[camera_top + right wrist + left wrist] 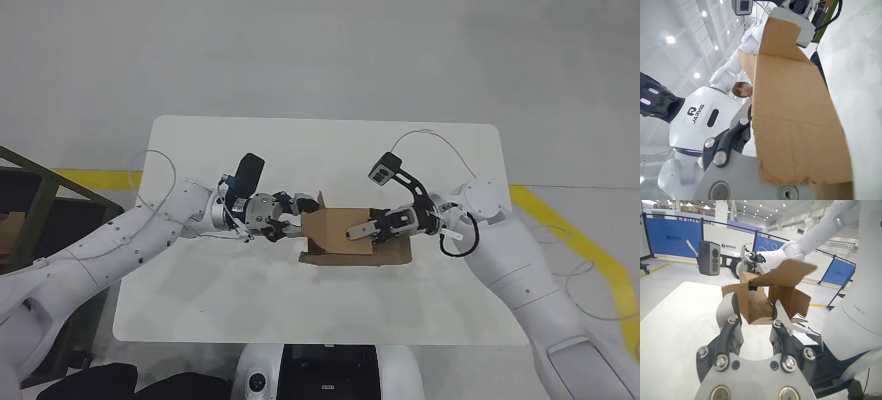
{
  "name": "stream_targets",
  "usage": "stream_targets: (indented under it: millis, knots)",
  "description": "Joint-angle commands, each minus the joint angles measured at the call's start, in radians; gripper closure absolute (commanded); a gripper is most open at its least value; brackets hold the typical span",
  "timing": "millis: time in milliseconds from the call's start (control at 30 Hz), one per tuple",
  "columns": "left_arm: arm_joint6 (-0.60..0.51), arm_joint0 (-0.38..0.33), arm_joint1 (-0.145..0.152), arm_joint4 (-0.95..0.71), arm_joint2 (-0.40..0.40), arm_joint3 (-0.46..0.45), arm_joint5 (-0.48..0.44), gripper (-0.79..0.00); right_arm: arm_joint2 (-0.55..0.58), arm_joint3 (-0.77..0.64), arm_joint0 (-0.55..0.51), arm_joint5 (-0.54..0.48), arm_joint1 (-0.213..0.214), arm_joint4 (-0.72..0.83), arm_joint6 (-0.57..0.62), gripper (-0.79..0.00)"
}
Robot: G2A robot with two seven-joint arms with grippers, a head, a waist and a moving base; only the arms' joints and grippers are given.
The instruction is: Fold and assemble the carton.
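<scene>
Closest to you, the left hand [753,313] is released. Its two pale fingers [728,308] stand wide apart, one on each side of the near open end of the brown corrugated cardboard carton [761,309]. One upright side flap [743,302] rises just beside one finger, and from the left wrist view you cannot tell whether it touches that finger.

The carton is held in the air above the middle of the white rectangular tabletop [668,323], between the two hands. It is held with its open end turned towards the left hand, so you look straight into its bare inside. Its flaps are splayed: the large top flap [789,273] is lifted and tilted, and another side flap [800,303] swings outward on the side nearer the robot.

Beyond the carton, the right hand [365,231] reaches in from the opposite end and lies over the carton's top panel in the top view. From the left wrist view a dark fingertip [753,288] shows just under the lifted top flap. A cardboard panel covers the fingers in the right wrist view, but this hand is clenched on the carton.

Farthest off, blue partition panels [664,237] and a yellow floor line [657,269] stand well apart from the tabletop.
</scene>
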Motion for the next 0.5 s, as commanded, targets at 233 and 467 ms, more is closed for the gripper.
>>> stream_targets:
  millis: [233,467]
  knots:
    - [0.0,0.018,-0.013,-0.056,-0.016,0.05,0.0,-0.785,0.051,0.035,-0.005,-0.019,0.004,0.001,-0.019,0.0]
    - [0.0,0.111,0.026,-0.036,-0.077,-0.011,0.0,-0.785,0.102,0.036,-0.031,-0.051,0.009,0.019,-0.051,0.0]
